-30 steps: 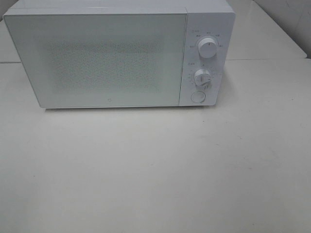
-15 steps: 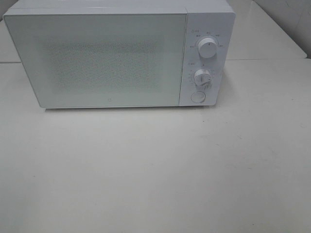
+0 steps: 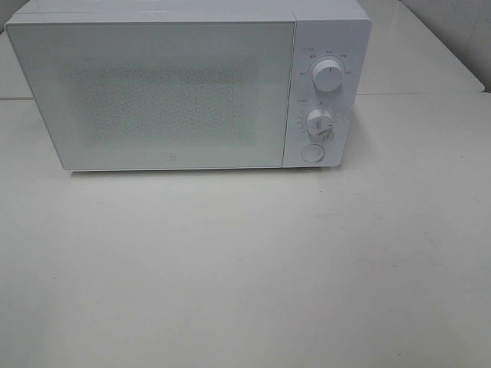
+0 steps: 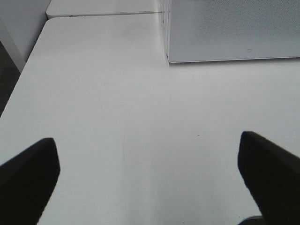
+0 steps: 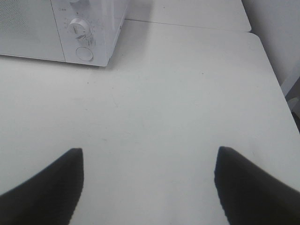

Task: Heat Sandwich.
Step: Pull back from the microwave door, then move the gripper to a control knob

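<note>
Broad table [image 3: 245, 268] stretched before the shut microwave [image 3: 153, 92], edges well off either side. Your left gripper [image 4: 146, 143] and right gripper [image 5: 149, 153] both hung spread above it, holding nothing; you couldn't tell where the sandwich was.

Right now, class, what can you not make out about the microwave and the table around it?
Microwave interior: exterior high view, hidden by the closed door; no sandwich shows anywhere.
Markings around the upper dial: too small, washed out.
Left fingers and right fingers: wrist views, cut off by the picture edge.
Arms: outside the exterior high view.
</note>
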Controlling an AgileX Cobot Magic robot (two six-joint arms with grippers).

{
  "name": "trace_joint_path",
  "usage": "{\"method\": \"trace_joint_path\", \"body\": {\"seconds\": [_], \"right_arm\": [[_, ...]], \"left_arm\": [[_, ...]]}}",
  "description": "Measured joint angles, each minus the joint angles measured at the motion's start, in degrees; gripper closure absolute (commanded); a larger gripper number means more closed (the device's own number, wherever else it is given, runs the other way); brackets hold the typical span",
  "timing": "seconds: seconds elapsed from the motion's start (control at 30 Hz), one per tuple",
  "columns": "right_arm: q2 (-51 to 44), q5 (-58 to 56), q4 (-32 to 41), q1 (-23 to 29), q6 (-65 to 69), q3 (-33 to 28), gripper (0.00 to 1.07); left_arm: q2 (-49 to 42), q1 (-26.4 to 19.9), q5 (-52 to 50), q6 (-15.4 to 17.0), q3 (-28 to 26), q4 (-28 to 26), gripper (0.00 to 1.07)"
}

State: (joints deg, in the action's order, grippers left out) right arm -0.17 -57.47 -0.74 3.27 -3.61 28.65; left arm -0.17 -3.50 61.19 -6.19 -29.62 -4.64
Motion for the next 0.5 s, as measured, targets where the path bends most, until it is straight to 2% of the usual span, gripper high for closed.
{"method": "trace_joint_path", "body": {"seconds": [0.5], "right_arm": [[0.0, 0.0, 0.0, 0.0, 0.0, 0.0, 0.32]], "left_arm": [[0.0, 0.0, 0.0, 0.0, 0.0, 0.0, 0.08]]}}
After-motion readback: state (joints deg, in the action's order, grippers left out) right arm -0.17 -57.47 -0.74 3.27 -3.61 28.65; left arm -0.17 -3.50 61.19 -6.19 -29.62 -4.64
